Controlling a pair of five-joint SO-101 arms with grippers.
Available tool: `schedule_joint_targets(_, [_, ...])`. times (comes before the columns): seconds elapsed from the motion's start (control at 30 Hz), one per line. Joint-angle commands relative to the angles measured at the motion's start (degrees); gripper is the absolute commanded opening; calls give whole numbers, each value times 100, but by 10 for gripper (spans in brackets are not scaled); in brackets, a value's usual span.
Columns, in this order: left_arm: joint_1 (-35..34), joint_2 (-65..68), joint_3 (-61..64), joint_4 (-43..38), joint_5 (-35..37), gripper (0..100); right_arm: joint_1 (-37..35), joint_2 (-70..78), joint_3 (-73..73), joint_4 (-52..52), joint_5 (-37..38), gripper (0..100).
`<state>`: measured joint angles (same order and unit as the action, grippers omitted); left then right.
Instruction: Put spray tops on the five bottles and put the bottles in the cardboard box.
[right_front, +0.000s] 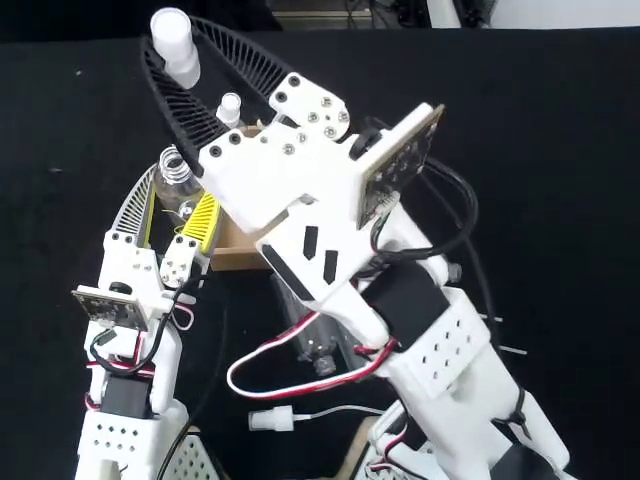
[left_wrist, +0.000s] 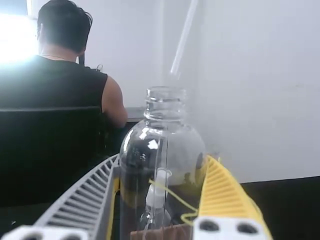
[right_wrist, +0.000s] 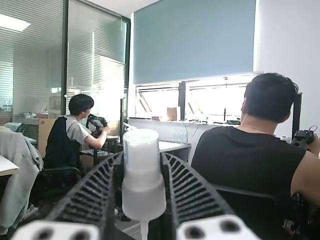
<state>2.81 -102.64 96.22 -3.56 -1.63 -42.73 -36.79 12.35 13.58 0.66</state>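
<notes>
My left gripper (right_front: 176, 192), with one grey and one yellow finger, is shut on a clear bottle (right_front: 173, 176) and holds it upright with its neck open. In the left wrist view the bottle (left_wrist: 162, 150) stands between the fingers, and a thin white tube (left_wrist: 182, 40) hangs above its neck. My right gripper (right_front: 178, 58), with black ribbed fingers, is shut on a white spray top (right_front: 174, 40) above and behind the bottle. The spray top (right_wrist: 143, 175) sits cap-up between the fingers in the right wrist view. The cardboard box (right_front: 232, 252) lies just beside the bottle, mostly hidden by the right arm.
Another small white spray top (right_front: 230, 106) stands up near the box. A clear bottle (right_front: 318, 346) lies on its side under the right arm. A loose spray top with its tube (right_front: 274, 420) lies on the black table near the front edge.
</notes>
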Motion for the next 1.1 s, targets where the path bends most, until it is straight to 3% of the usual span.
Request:
schedule_joint_targets(0.0, [31,-26,127,9,35,30,-167,-13,-365,299,62,11])
schedule_joint_targets(0.63, [31,-26,127,9,35,30,-378,-13,1024,-26,70,11])
schedule_joint_targets(0.8, [31,-26,127,9,35,30,-633,-13,1051,519,79,15])
schedule_joint_targets(0.97, [22,-26,127,9,26,30,-686,-13,831,1143,79,131])
schedule_joint_targets(1.07, [22,-26,127,9,26,30,-668,-13,769,1363,79,146])
